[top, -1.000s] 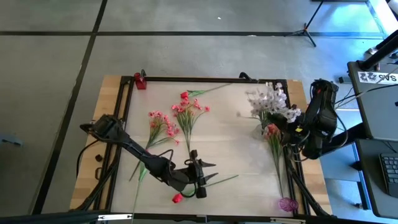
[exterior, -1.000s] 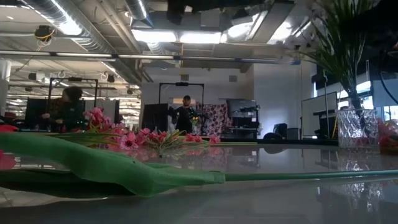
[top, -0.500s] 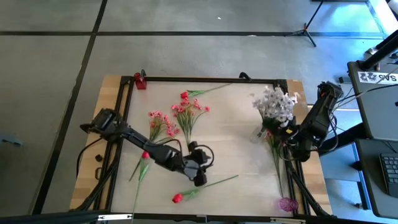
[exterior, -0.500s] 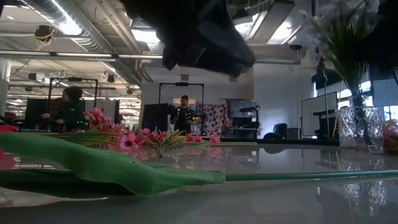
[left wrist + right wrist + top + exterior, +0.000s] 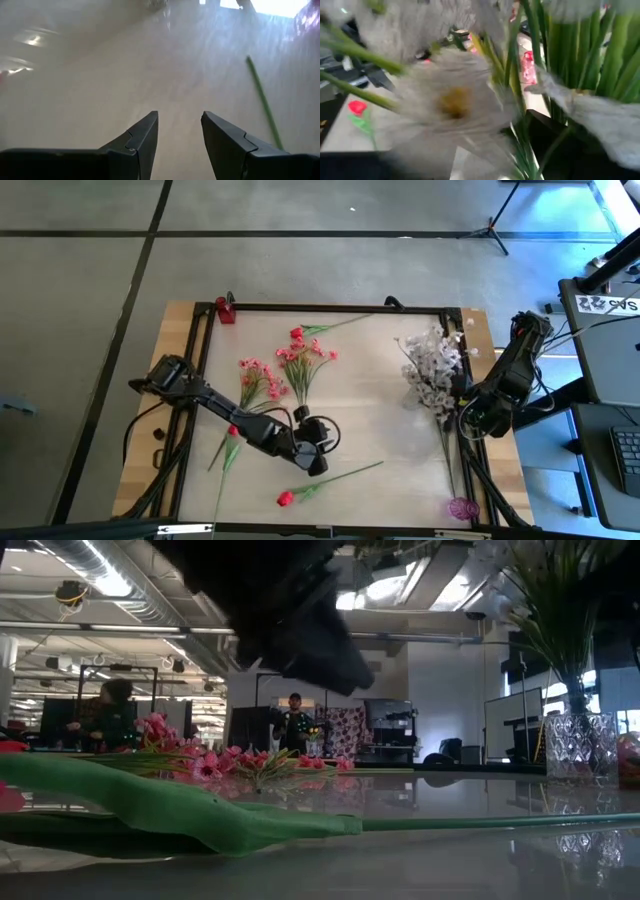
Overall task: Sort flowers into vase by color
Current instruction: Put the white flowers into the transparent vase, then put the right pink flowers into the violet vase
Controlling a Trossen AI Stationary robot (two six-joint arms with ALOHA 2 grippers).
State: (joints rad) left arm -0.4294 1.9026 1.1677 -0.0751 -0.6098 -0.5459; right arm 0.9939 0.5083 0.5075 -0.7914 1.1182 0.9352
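Note:
My left gripper [image 5: 322,448] [image 5: 180,120] hovers open over bare table, a little to the far side of a red-bud flower [image 5: 286,498] whose green stem [image 5: 262,102] lies flat near the front edge. My right gripper [image 5: 462,412] stands open at the clear glass vase [image 5: 578,745]. A spray of white flowers [image 5: 432,367] [image 5: 455,100] stands in that vase. Its green stems [image 5: 570,60] rise close before the right fingers. Pink sprays [image 5: 262,380] [image 5: 305,360] and two more red buds [image 5: 233,430] [image 5: 297,334] lie on the table. My right gripper has the white spray's stems [image 5: 525,145] beyond its fingers, but blossoms and blur cover the place. I cannot tell whether a finger touches them.
A pink-blossomed stem [image 5: 445,442] lies along the right side, near my right arm, and a pink head [image 5: 461,507] sits at the near right corner. A black frame [image 5: 330,307] borders the table. People stand in the room beyond [image 5: 296,720].
My left gripper has come down and gone from the red bud at the near edge toward the table's middle, turning as it went. My right gripper has drawn slightly toward the near edge. The heads of the white spray have shifted toward the near edge and spread out.

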